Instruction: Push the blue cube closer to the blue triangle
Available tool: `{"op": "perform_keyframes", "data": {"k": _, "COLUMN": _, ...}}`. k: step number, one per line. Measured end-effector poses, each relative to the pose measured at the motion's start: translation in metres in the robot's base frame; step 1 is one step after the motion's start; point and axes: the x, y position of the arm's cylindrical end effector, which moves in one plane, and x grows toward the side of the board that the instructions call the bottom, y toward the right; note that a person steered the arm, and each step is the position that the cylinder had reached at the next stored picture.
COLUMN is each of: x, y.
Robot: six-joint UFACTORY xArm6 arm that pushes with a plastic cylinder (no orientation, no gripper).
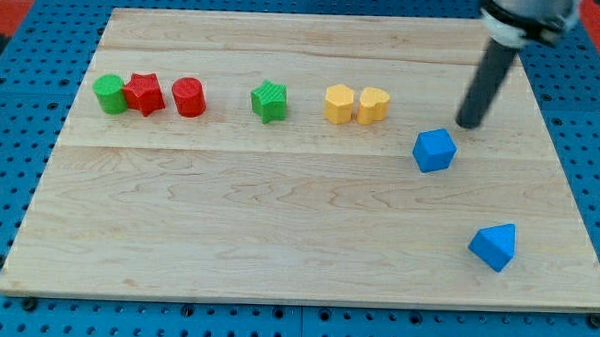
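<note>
Blue cube [434,150] sits on the desk [278,238] at the view's right, well apart from the blue triangle [494,245] lower right of it. My tip [469,124] is just beside the cube, up and right, not touching. No claw on this rod. Left of the cube in a row: two yellow blocks [356,104], green star [269,101], red cylinder [188,97], red star [144,93], green cylinder [109,93].
</note>
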Motion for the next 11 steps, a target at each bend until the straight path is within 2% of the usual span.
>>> {"op": "perform_keyframes", "data": {"k": 1, "x": 0.011, "y": -0.038}}
{"op": "perform_keyframes", "data": {"k": 3, "x": 0.087, "y": 0.012}}
{"op": "perform_keyframes", "data": {"k": 4, "x": 0.096, "y": 0.018}}
{"op": "perform_keyframes", "data": {"k": 5, "x": 0.051, "y": 0.003}}
{"op": "perform_keyframes", "data": {"k": 6, "x": 0.045, "y": -0.042}}
{"op": "perform_keyframes", "data": {"k": 8, "x": 0.113, "y": -0.021}}
{"op": "perform_keyframes", "data": {"k": 9, "x": 0.122, "y": -0.006}}
{"op": "perform_keyframes", "data": {"k": 10, "x": 0.118, "y": -0.025}}
{"op": "perform_keyframes", "data": {"k": 11, "x": 0.160, "y": -0.034}}
